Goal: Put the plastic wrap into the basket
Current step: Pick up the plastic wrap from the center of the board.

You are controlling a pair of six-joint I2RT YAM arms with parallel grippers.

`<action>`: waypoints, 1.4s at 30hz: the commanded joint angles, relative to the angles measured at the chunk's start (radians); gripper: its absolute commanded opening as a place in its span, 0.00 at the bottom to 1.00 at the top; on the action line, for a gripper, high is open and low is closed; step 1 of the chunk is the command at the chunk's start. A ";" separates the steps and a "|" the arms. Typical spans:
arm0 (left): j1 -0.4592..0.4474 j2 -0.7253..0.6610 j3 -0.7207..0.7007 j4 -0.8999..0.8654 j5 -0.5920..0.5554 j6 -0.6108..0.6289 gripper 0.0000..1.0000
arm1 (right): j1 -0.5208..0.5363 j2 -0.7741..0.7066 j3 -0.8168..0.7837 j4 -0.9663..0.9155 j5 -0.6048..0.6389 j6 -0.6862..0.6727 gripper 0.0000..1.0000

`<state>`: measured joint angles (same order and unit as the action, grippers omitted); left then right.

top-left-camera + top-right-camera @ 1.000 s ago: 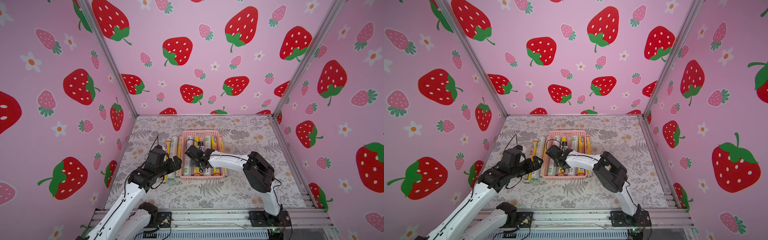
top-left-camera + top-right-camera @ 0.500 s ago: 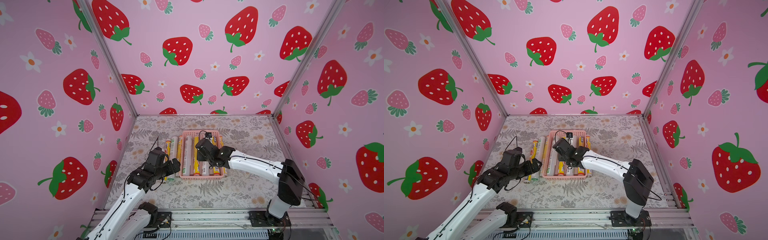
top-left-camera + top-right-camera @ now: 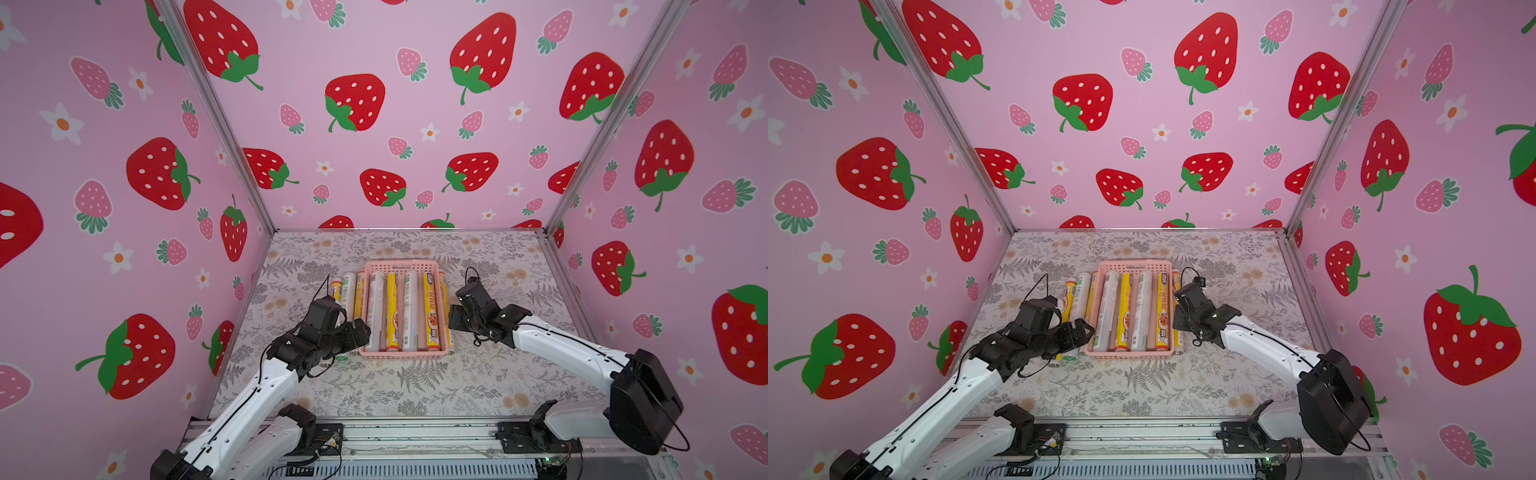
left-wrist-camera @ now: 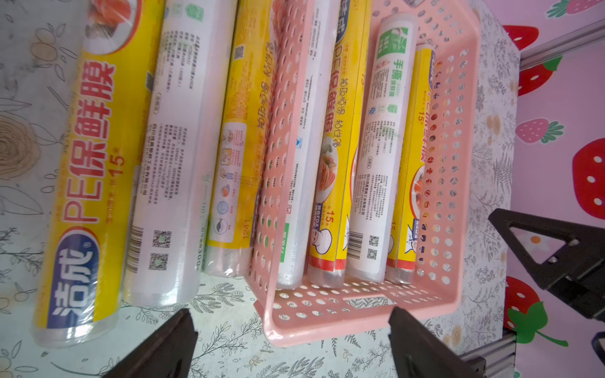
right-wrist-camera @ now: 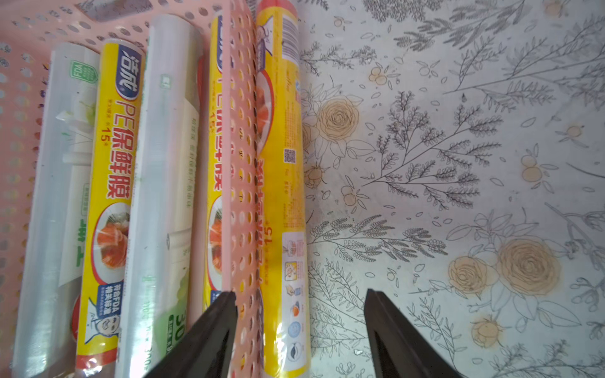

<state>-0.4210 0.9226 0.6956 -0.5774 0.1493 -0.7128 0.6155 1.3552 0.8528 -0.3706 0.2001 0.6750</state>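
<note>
Floral desk (image 3: 415, 386): basket (image 3: 403, 354) holds 4 plastic wrap rolls (image 3: 392, 311), 3 lie left, 1 right. Left tool (image 4: 289, 315) and right tool (image 5: 301, 294) both gape empty.

Mostly pink, some yellow
Pink lattice basket (image 3: 402, 354); yellow and white-silver plastic wrap (image 3: 392, 316); grey-fern, tan-flower tablecloth (image 3: 415, 386); red-strawberry pink walls (image 3: 415, 62).
</note>
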 commanded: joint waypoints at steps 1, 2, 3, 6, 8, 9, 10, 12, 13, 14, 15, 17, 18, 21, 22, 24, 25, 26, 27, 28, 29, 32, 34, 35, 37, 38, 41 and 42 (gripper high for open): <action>-0.031 0.038 0.005 0.038 -0.006 -0.018 0.97 | -0.057 0.006 -0.043 0.090 -0.153 -0.040 0.67; -0.041 0.048 0.009 0.039 -0.033 -0.018 0.97 | -0.071 0.016 -0.050 0.103 -0.171 -0.044 0.67; -0.048 0.059 0.013 0.040 -0.044 -0.017 0.97 | -0.083 0.031 -0.056 0.115 -0.188 -0.050 0.67; -0.065 0.082 0.019 0.042 -0.058 -0.019 0.98 | -0.100 0.074 -0.061 0.144 -0.202 -0.063 0.67; -0.068 0.088 0.021 0.047 -0.057 -0.020 0.98 | -0.100 0.100 -0.061 0.157 -0.200 -0.064 0.66; -0.070 0.090 0.021 0.049 -0.057 -0.021 0.98 | -0.100 0.113 -0.062 0.168 -0.203 -0.064 0.66; -0.071 0.089 0.020 0.051 -0.059 -0.022 0.98 | -0.101 0.125 -0.064 0.180 -0.208 -0.064 0.66; -0.073 0.090 0.021 0.053 -0.063 -0.021 0.98 | -0.102 0.146 -0.063 0.200 -0.217 -0.066 0.66; -0.072 0.089 0.021 0.053 -0.065 -0.021 0.98 | -0.101 0.156 -0.061 0.207 -0.220 -0.066 0.66; -0.072 0.091 0.021 0.054 -0.066 -0.020 0.98 | -0.101 0.165 -0.059 0.209 -0.219 -0.066 0.66; -0.075 0.093 0.022 0.053 -0.068 -0.021 0.98 | -0.101 0.174 -0.056 0.210 -0.213 -0.067 0.66; -0.075 0.097 0.024 0.052 -0.070 -0.021 0.98 | -0.101 0.187 -0.054 0.209 -0.200 -0.068 0.66; -0.075 0.098 0.025 0.052 -0.070 -0.022 0.98 | -0.101 0.194 -0.052 0.207 -0.190 -0.068 0.66; -0.076 0.105 0.025 0.055 -0.071 -0.022 0.98 | -0.100 0.224 -0.038 0.183 -0.150 -0.068 0.66; -0.076 0.106 0.025 0.054 -0.073 -0.022 0.98 | -0.101 0.234 -0.033 0.174 -0.140 -0.066 0.65; -0.078 0.109 0.025 0.055 -0.074 -0.020 0.98 | -0.102 0.254 -0.028 0.165 -0.123 -0.064 0.65; -0.078 0.110 0.027 0.052 -0.076 -0.019 0.98 | -0.102 0.260 -0.029 0.162 -0.115 -0.062 0.65; -0.079 0.111 0.030 0.049 -0.077 -0.018 0.98 | -0.102 0.266 -0.029 0.160 -0.107 -0.059 0.65; -0.081 0.113 0.032 0.045 -0.079 -0.017 0.98 | -0.102 0.269 -0.029 0.154 -0.096 -0.057 0.65; -0.082 0.114 0.034 0.043 -0.081 -0.016 0.98 | -0.103 0.267 -0.031 0.148 -0.084 -0.051 0.65; -0.082 0.113 0.036 0.039 -0.083 -0.013 0.98 | -0.103 0.264 -0.034 0.143 -0.071 -0.045 0.65; -0.083 0.109 0.037 0.035 -0.089 -0.013 0.98 | -0.110 0.235 -0.053 0.132 -0.036 -0.028 0.65; -0.085 0.107 0.035 0.034 -0.091 -0.015 0.98 | -0.117 0.213 -0.066 0.121 -0.011 -0.020 0.65; -0.086 0.108 0.036 0.035 -0.092 -0.016 0.98 | -0.118 0.200 -0.068 0.106 0.003 -0.016 0.65; -0.090 0.107 0.035 0.031 -0.094 -0.016 0.98 | -0.120 0.176 -0.071 0.078 0.027 -0.019 0.65; -0.092 0.106 0.036 0.030 -0.095 -0.016 0.98 | -0.120 0.162 -0.076 0.069 0.030 -0.024 0.65; -0.097 0.104 0.032 0.032 -0.104 -0.018 0.98 | -0.120 0.092 -0.118 0.093 0.002 -0.058 0.66; -0.099 0.104 0.029 0.036 -0.106 -0.017 0.98 | -0.120 0.078 -0.125 0.096 -0.010 -0.077 0.67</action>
<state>-0.5140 1.0351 0.6964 -0.5289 0.0666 -0.7315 0.4984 1.4853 0.7471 -0.2516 0.1799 0.6342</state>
